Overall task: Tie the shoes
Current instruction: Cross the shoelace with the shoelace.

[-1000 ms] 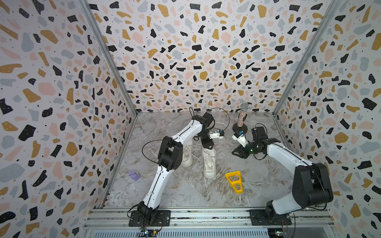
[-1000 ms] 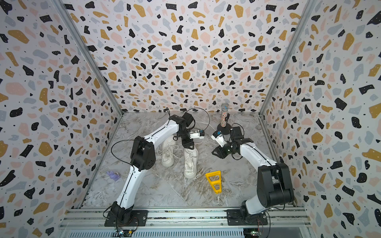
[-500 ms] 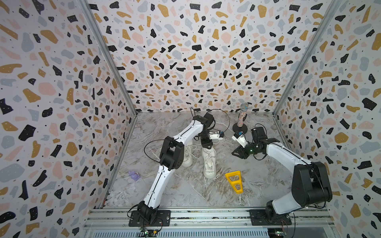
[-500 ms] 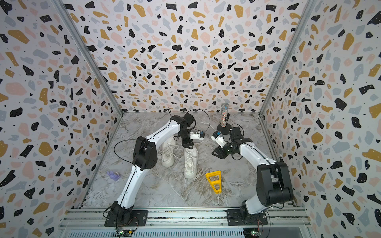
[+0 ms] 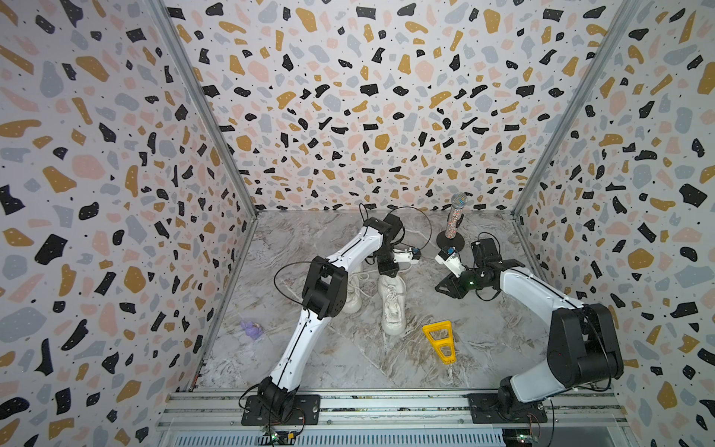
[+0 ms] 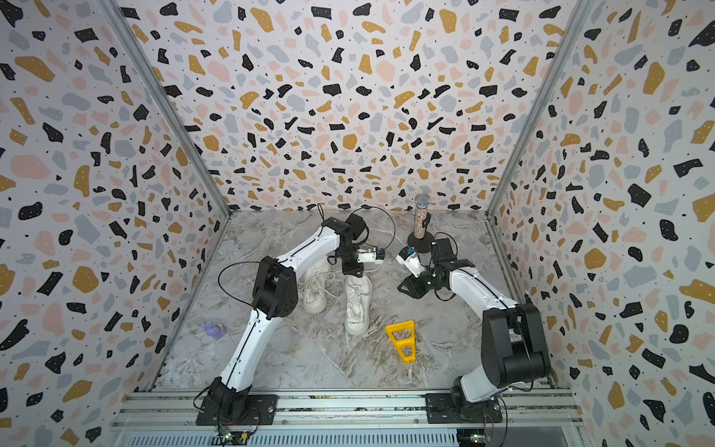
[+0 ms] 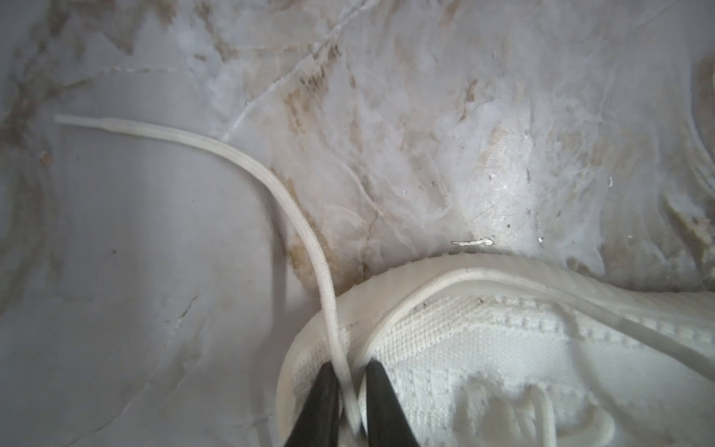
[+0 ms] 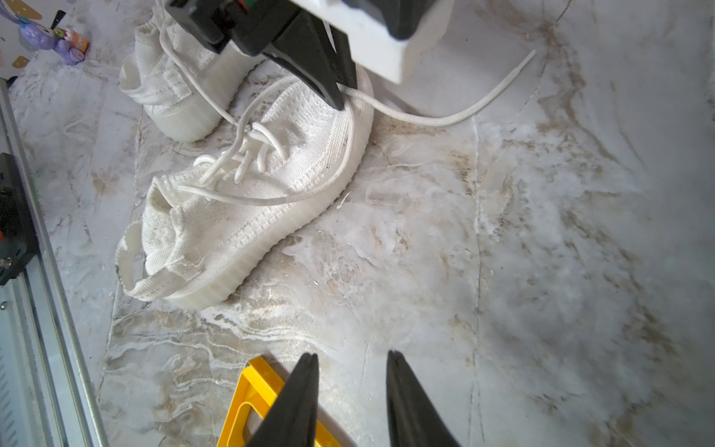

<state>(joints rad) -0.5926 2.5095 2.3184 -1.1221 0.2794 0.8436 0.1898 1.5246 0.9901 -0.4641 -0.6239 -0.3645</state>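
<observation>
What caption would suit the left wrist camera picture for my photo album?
Left gripper pinching a white lace over the toe of a white sneaker on a marble floor.

Left arm (image 5: 324, 286) hides part of one shoe (image 5: 353, 302) in both top views. Lace (image 7: 301, 232) vanishes between left gripper (image 7: 350, 373) fingers at frame edge. Purple item (image 5: 251, 329): too small, maybe a toy. Yellow frame (image 8: 259, 371) cut off behind right gripper (image 8: 350, 354).

I saw the marble tabletop (image 5: 348, 360) bearing the shoes (image 5: 392, 305), a yellow frame (image 5: 436, 326), a purple toy (image 5: 252, 329) and a microphone stand (image 5: 450, 242).
</observation>
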